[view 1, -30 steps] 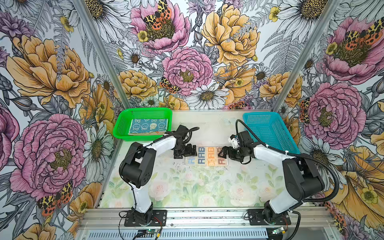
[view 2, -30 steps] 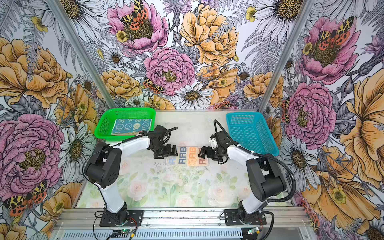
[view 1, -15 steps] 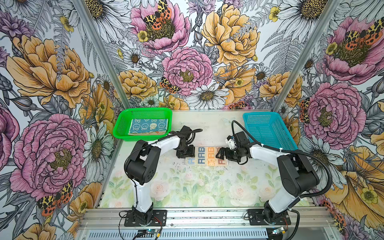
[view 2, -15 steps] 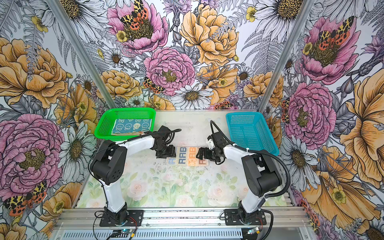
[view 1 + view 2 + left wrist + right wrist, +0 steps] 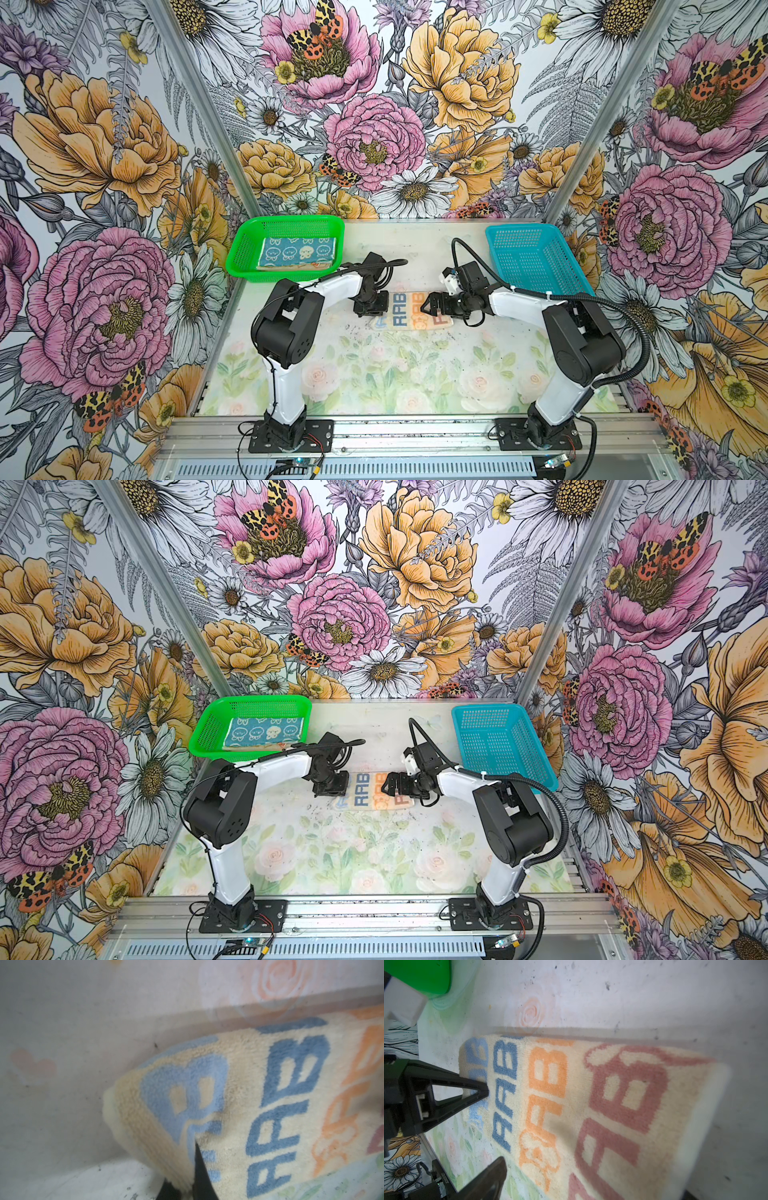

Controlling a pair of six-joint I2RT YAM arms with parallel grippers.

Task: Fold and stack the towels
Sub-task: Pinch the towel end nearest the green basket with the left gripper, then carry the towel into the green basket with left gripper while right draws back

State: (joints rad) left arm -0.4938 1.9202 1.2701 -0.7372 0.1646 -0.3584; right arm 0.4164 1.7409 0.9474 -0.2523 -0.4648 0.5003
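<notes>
"How many towels in frame?"

"Two for certain: striped towel (image 5: pixel 409 316) at centre, teal towel (image 5: pixel 297 251) left of centre. The orange edge (image 5: pixel 318 264) beneath it I can't count."

"Baskets?"

"Two: green basket (image 5: pixel 243 253), blue basket (image 5: pixel 536 259). Pincers, two, both mine: left gripper (image 5: pixel 372 311), right gripper (image 5: pixel 427 306)."

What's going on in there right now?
The left tool is shut on one end of the striped RABBIT towel, which lies as a long strip on the table between the arms. The right tool hangs open over the towel's other end, not gripping it. A teal bunny towel already lies folded in the green basket; the blue basket holds no towel.
</notes>
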